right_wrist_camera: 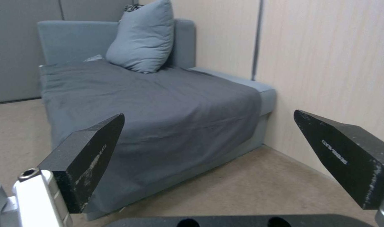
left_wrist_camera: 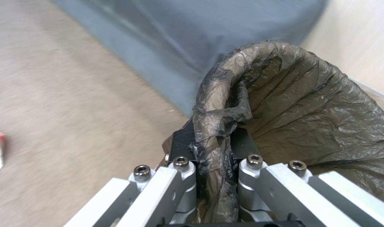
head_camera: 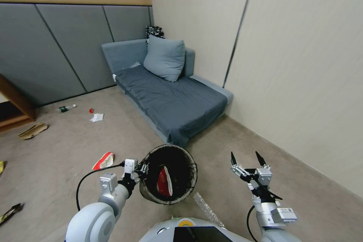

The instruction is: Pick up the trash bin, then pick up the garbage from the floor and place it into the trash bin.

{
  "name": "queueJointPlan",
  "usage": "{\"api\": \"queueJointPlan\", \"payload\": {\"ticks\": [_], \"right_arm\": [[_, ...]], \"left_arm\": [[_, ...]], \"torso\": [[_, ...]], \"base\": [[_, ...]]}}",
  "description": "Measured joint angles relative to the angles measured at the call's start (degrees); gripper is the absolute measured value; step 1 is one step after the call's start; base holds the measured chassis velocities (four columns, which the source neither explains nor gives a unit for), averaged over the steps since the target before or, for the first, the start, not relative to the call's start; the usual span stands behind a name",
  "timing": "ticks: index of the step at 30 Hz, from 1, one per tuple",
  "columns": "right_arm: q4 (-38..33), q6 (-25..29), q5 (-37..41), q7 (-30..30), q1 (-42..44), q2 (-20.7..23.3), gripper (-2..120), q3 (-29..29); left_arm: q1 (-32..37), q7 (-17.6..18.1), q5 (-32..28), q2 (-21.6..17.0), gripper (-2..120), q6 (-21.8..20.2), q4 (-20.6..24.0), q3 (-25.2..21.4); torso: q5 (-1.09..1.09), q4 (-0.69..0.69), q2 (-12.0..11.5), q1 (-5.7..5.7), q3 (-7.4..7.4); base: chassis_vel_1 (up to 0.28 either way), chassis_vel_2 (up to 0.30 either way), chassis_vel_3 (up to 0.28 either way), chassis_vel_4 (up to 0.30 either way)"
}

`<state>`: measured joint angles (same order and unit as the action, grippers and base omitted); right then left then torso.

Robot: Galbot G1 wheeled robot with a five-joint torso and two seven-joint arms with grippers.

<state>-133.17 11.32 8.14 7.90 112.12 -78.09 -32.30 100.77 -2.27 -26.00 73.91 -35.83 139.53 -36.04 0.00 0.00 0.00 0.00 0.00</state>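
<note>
Left pincer (head_camera: 143,168) clamped on trash bin (head_camera: 168,174) rim; right pincer (head_camera: 247,158) apart, beside.

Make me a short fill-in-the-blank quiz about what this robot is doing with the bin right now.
1. The left gripper is shut on the rim of the ____.
2. The right gripper holds nothing and its fingers are ____.
3. Inside the trash bin lies a wrapper coloured white and ____.
4. The pillow rests on the grey ____.

Missing words: trash bin; open; red; sofa
</note>
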Motion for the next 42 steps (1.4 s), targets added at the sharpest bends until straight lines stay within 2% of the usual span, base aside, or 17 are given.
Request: {"api": "queueJointPlan", "payload": {"ticks": [22, 42], "right_arm": [[0.2, -2.9, -2.1, 2.9, -1.6, -1.3, 100, 4.3], [0.3, -3.6, -3.0, 4.8, -1.7, -1.4, 100, 4.9]], "left_arm": [[0.3, 0.1, -0.1, 0.5, 7, 0.1, 0.0, -0.1], [0.0, 0.1, 0.0, 0.5, 7, 0.1, -0.2, -0.3]], "torso": [[0.0, 0.0, 0.0, 0.0, 0.0], [0.0, 0.0, 0.0, 0.0, 0.0]], "base": [[0.067, 0.067, 0.066, 0.07], [0.087, 0.09, 0.083, 0.09]]}}
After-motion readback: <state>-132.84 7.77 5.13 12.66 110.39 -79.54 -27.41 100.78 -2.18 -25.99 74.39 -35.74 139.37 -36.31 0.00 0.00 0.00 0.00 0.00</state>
